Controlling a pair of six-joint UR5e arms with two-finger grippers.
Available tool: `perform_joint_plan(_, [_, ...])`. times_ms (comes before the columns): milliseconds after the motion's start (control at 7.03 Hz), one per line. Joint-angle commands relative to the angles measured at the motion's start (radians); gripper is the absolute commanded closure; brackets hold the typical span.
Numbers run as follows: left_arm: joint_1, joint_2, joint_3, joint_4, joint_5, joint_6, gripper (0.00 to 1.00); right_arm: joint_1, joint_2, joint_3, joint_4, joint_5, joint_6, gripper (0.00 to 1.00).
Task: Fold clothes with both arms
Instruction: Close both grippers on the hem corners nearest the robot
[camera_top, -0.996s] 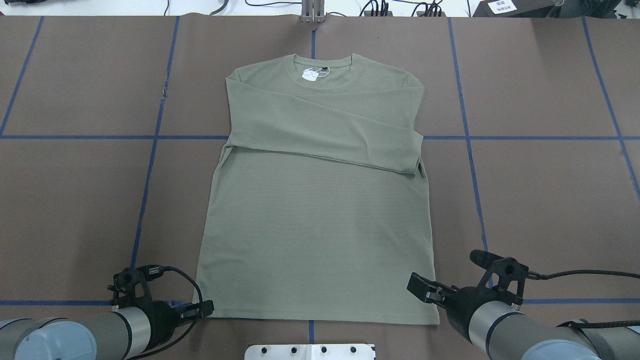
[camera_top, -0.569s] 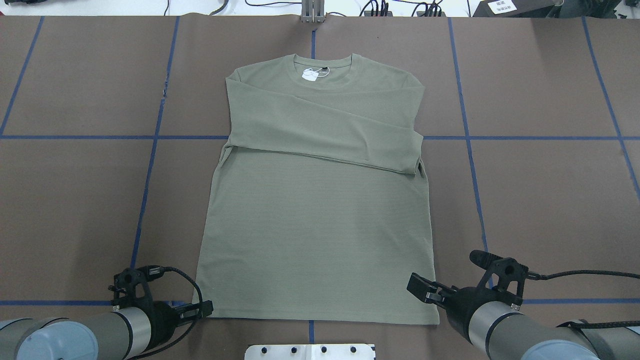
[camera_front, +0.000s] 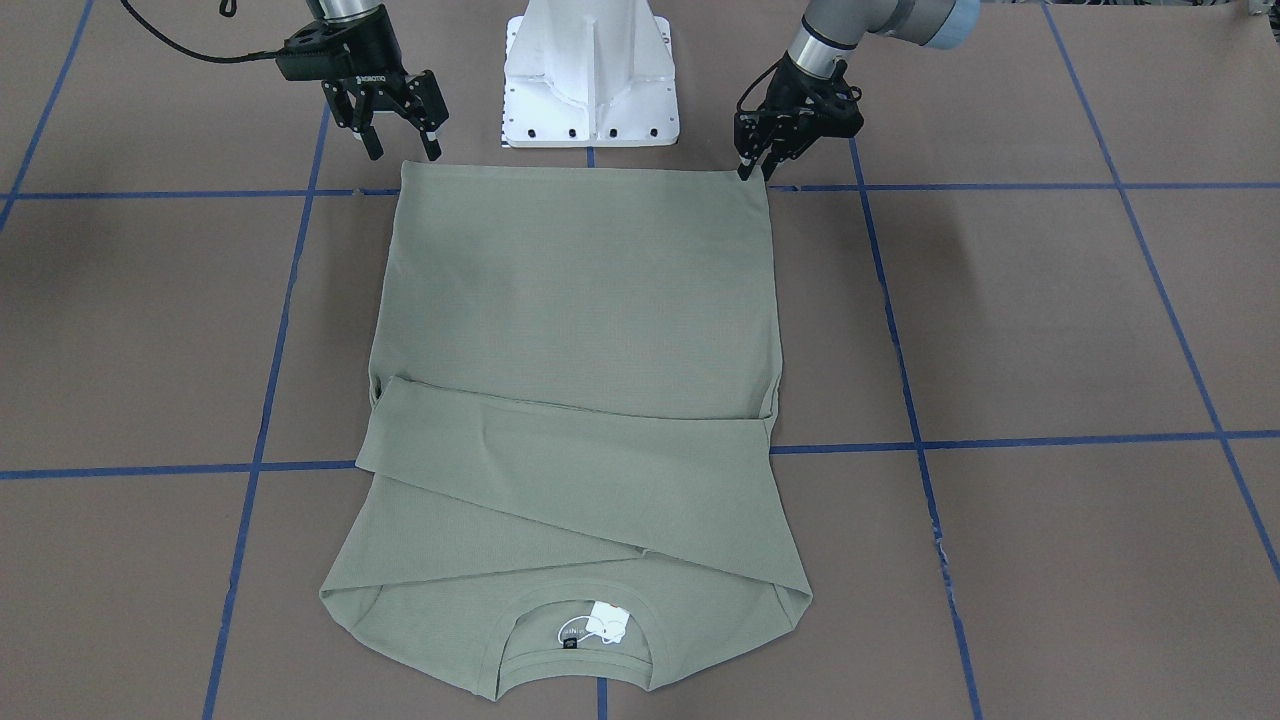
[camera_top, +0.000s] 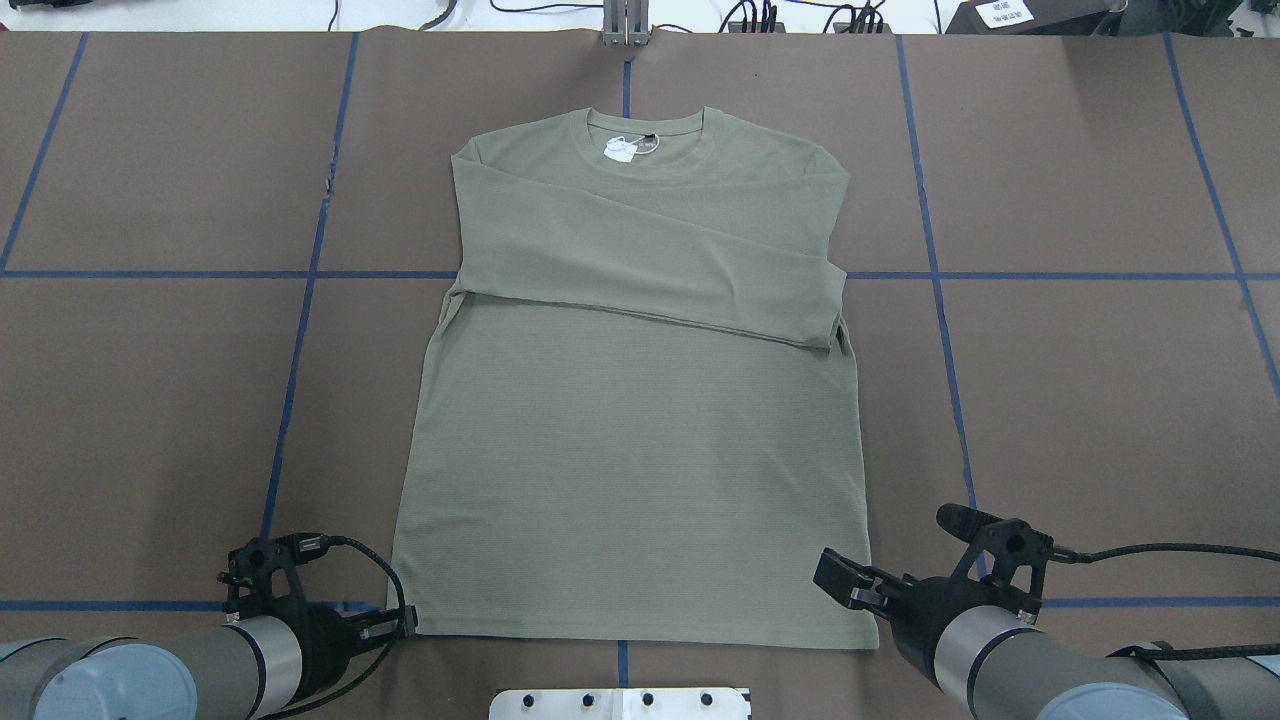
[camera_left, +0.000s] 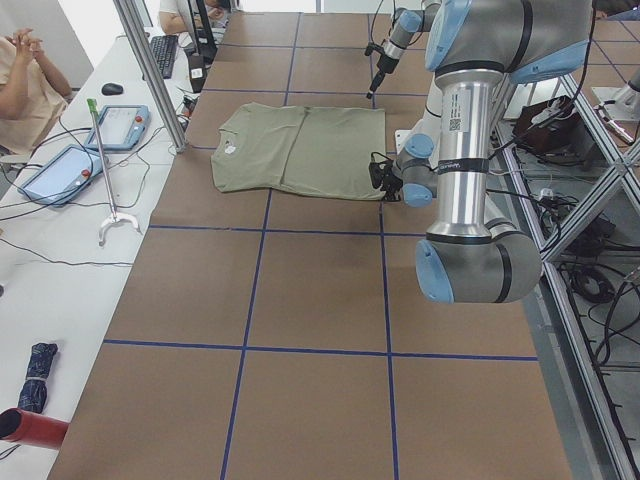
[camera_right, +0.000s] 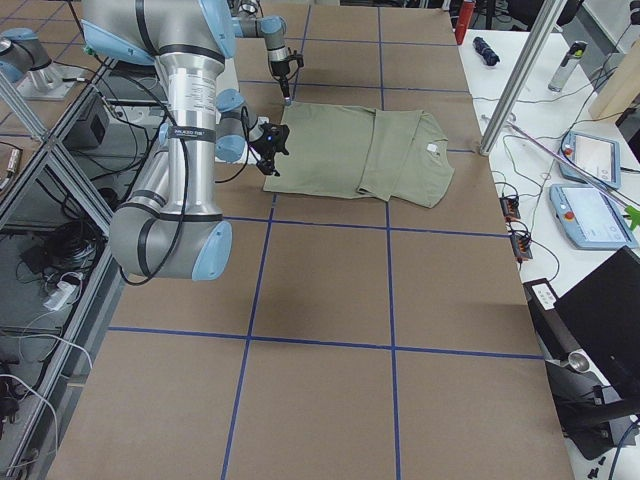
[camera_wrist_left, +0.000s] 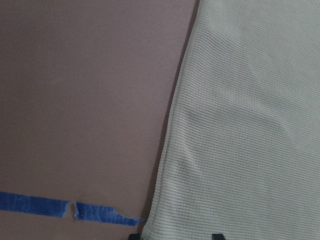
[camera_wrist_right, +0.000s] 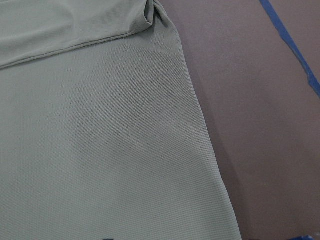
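Observation:
The sage-green shirt (camera_top: 630, 450) lies flat on the brown table, collar and white tag (camera_top: 620, 150) at the far end. Both sleeves are folded across its chest (camera_front: 560, 470). My left gripper (camera_top: 403, 626) is open at the hem's left corner, low over the table; the left wrist view shows that corner (camera_wrist_left: 150, 220) just ahead of the two fingertips. Over the hem's right corner (camera_front: 402, 168) my right gripper (camera_front: 404, 152) hangs open, holding nothing. The shirt's side edge (camera_wrist_right: 215, 190) runs through the right wrist view.
The white pedestal base (camera_front: 590, 75) stands just behind the hem, between the arms. Blue tape lines (camera_top: 300, 330) grid the table. A metal post (camera_top: 625, 25) is at the far edge. A person (camera_left: 25, 80) sits at a side table with tablets (camera_left: 125, 125).
My left gripper has stayed at the hem's left corner. The right gripper has barely moved. The shirt has not moved.

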Motion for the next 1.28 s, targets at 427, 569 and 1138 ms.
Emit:
perform_joint_plan(427, [0.006, -0.006, -0.067, 0.001, -0.003, 0.005, 1.00, -0.070, 0.009, -0.028, -0.074, -0.016, 0.234, 0.29])
perform_joint_plan(569, [0.006, -0.015, -0.089, 0.001, -0.008, 0.005, 1.00, -0.087, 0.009, -0.028, -0.128, -0.017, 0.272, 0.29])
perform_joint_plan(1138, [0.006, -0.020, -0.109, 0.000, -0.012, 0.007, 1.00, -0.119, 0.014, -0.076, -0.129, -0.066, 0.277, 0.28])
